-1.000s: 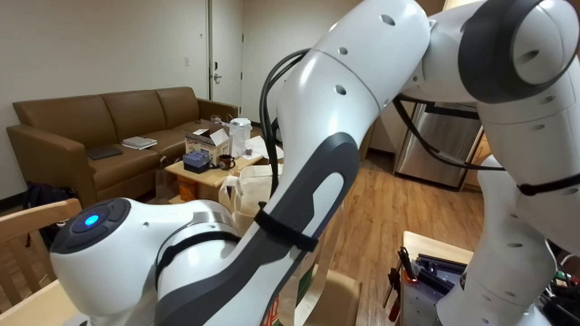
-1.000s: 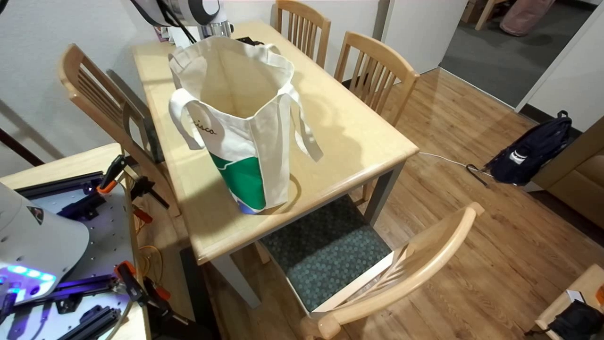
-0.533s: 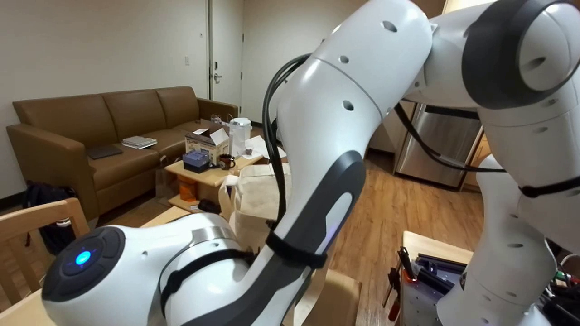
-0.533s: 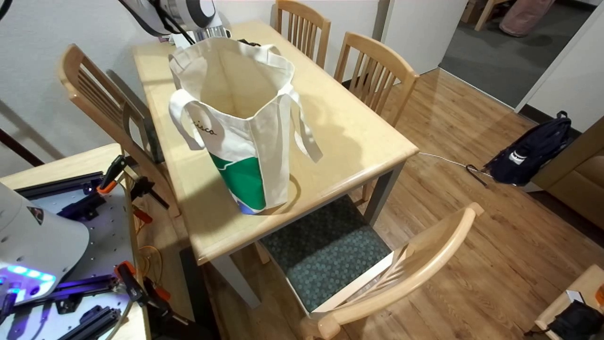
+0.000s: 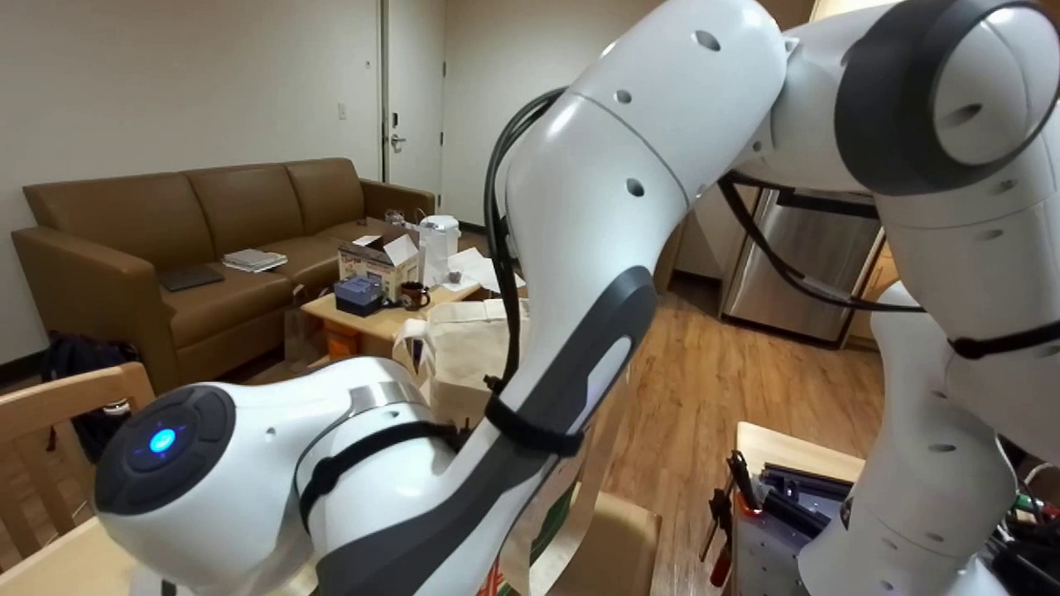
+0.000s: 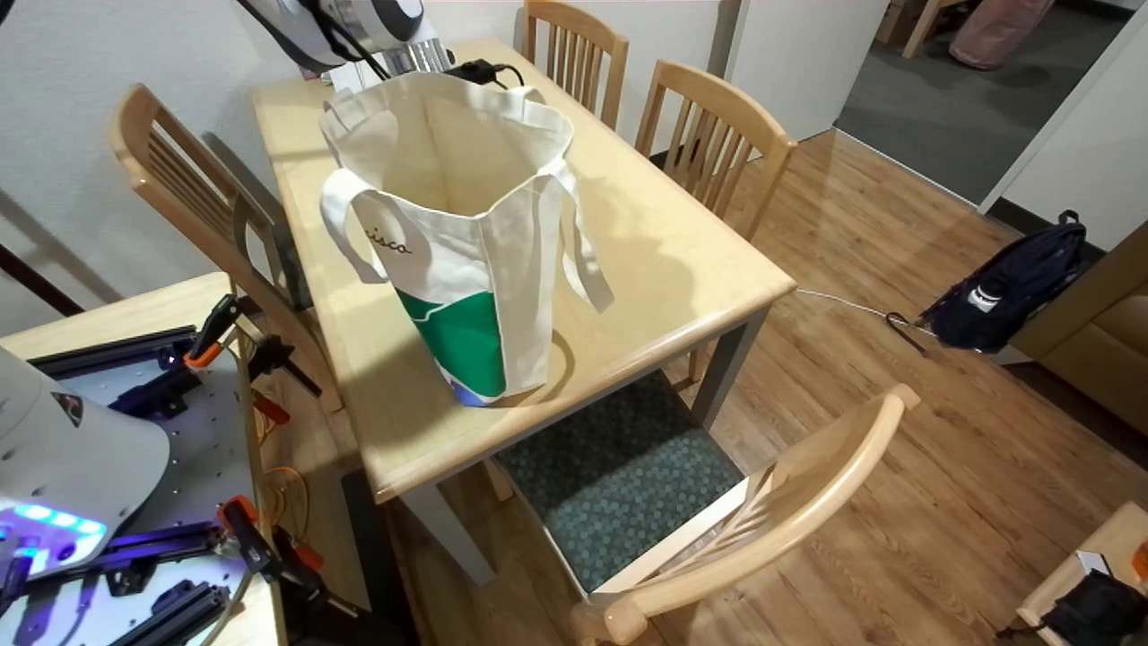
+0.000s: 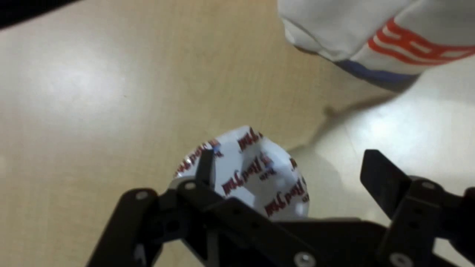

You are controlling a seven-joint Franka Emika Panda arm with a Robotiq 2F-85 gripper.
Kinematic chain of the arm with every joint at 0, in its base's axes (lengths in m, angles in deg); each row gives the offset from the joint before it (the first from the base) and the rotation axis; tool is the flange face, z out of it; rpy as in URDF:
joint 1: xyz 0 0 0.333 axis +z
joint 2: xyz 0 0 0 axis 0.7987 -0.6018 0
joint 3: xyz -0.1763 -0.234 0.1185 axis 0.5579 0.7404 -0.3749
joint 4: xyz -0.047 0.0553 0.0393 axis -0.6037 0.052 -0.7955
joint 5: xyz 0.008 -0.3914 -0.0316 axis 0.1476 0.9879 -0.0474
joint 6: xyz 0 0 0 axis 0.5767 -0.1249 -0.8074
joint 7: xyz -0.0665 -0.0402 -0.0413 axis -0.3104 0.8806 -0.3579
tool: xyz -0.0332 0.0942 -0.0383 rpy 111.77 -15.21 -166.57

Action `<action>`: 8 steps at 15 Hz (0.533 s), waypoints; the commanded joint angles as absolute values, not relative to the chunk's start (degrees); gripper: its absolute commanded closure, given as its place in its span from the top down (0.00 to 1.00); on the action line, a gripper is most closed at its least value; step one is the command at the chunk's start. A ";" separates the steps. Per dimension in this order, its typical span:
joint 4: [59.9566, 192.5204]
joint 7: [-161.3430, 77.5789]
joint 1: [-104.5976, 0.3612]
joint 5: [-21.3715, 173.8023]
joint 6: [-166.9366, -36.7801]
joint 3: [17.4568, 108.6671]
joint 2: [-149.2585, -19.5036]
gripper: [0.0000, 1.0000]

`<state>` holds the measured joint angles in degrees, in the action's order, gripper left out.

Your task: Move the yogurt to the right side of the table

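The yogurt is a cup with a round white foil lid printed in red, seen from above in the wrist view; its side is hidden. It does not show in either exterior view. My gripper is open above it. The left finger overlaps the left part of the lid, and the right finger is over bare table, well apart from the lid. I cannot tell the height of the fingers above the lid. The light wooden table also shows in the wrist view.
A tall canvas bag stands on the table, beside my wrist; it also shows in the wrist view and an exterior view. Wooden chairs surround the table. My base stands on a side table with clamps.
My wrist has dipped and risen again, and shifted right behind the bag. The bag's rim has leaned slightly to the right. A black part with a cable now shows beyond the rim.
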<state>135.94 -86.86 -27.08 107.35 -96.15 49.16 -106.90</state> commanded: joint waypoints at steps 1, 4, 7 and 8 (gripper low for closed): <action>134.26 -91.72 -31.01 110.67 -97.12 48.32 -105.64 1.00; 131.02 -98.75 -35.24 106.65 -101.19 45.70 -107.65 1.00; 128.64 -108.05 -38.53 99.97 -101.12 42.23 -109.20 1.00; 128.05 -110.90 -39.04 97.63 -100.13 41.54 -109.35 1.00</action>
<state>130.79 -102.28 -36.14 103.34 -101.25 44.95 -107.59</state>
